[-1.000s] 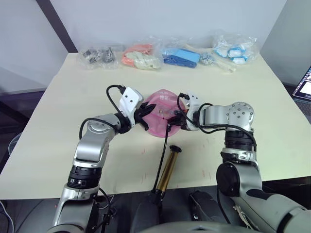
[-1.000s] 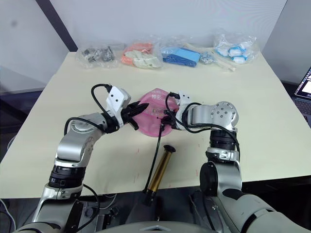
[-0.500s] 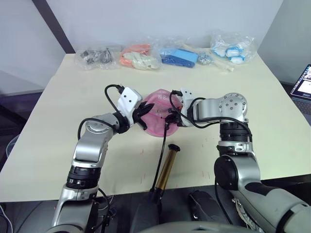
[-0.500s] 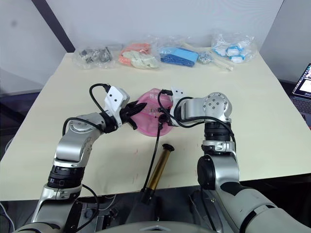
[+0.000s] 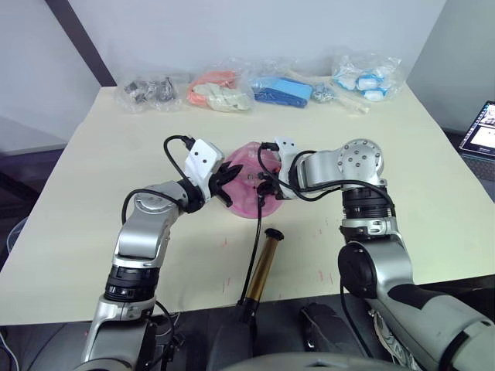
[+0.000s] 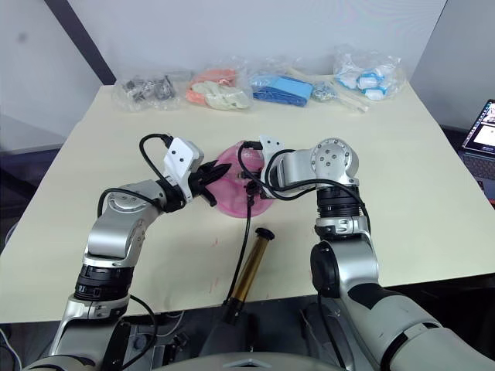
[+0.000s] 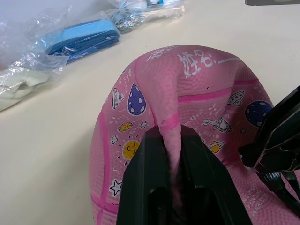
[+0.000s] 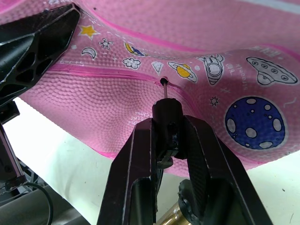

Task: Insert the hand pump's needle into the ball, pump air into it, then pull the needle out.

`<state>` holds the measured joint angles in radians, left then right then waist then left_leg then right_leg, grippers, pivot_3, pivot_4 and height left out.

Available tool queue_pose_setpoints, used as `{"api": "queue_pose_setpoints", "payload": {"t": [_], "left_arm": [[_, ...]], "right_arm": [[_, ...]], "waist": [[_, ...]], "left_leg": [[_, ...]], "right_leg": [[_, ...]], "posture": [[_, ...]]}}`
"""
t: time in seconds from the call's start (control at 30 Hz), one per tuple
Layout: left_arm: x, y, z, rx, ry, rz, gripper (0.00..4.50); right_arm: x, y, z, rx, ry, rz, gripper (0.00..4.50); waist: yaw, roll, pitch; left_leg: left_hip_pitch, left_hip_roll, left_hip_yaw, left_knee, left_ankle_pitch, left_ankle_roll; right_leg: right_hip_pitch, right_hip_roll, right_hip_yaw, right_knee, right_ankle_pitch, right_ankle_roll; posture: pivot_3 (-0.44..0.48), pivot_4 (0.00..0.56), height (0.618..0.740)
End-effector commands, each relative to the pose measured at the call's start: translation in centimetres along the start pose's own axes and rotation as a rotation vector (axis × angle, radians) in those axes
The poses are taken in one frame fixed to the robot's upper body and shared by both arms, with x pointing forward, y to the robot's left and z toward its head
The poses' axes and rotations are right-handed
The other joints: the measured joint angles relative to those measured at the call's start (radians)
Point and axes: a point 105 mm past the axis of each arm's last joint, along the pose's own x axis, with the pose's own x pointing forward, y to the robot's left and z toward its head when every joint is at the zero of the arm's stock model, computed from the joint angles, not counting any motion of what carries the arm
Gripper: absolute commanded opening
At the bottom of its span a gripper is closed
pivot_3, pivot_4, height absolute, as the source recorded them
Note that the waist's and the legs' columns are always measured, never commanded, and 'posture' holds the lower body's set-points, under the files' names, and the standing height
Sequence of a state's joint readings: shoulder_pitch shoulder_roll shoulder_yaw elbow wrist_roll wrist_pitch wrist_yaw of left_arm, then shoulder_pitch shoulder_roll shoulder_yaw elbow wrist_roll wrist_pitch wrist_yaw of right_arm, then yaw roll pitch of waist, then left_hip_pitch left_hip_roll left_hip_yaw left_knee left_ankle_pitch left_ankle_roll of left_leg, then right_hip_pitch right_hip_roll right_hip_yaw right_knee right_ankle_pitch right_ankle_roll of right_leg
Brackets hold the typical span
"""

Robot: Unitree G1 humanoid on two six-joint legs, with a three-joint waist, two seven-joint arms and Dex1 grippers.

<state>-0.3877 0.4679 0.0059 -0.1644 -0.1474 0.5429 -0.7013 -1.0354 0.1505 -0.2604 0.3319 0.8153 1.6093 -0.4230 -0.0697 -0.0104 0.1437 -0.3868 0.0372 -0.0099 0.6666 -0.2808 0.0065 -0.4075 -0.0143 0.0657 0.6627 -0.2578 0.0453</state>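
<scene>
Right end effector (image 8: 171,136) advanced, needle (image 8: 165,89) entering ball (image 8: 243,61)

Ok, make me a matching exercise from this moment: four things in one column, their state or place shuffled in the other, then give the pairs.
Things:
1. ball
2. needle
3. hand pump
4. left gripper

States:
A. lying on the table near its front edge
B. tip at the valve hole, fitting held by the right gripper
C. pinching a fold of pink rubber
D. deflated and creased

Pairs: 1-D, 2-B, 3-A, 4-C
</scene>
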Motion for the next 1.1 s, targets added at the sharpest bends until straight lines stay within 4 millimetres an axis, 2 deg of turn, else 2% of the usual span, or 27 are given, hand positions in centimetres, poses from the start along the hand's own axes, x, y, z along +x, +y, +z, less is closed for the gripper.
{"api": "queue_pose_setpoints", "payload": {"t": [0.03,0.43,1.1], "left_arm": [[1.7,-5.7,-2.0,-0.081,0.050,-0.234,0.03],[1.5,-5.7,-2.4,-0.083,0.059,-0.237,0.03],[1.3,-6.0,-2.8,-0.092,0.068,-0.240,0.03]], "right_arm": [[1.1,5.7,-0.8,-0.078,0.043,0.150,0.35],[1.9,5.1,-0.5,-0.029,0.049,0.126,0.35],[2.5,6.7,0.6,-0.013,0.035,0.160,0.35]], "waist": [[0.000,0.000,0.000],[-0.001,0.000,-0.003],[-0.002,0.000,-0.007]], "left_leg": [[0.002,0.000,0.000,-0.001,0.000,0.000],[0.007,0.000,0.000,-0.004,0.000,0.000],[0.008,0.000,-0.001,-0.007,0.000,0.000]], "right_leg": [[0.002,0.000,0.000,0.000,0.000,0.000],[0.004,0.000,0.002,-0.002,0.000,0.000],[0.004,0.000,0.003,-0.003,-0.001,0.000]], "posture": [[0.000,0.150,0.740],[0.000,0.150,0.740],[0.000,0.150,0.740]]}}
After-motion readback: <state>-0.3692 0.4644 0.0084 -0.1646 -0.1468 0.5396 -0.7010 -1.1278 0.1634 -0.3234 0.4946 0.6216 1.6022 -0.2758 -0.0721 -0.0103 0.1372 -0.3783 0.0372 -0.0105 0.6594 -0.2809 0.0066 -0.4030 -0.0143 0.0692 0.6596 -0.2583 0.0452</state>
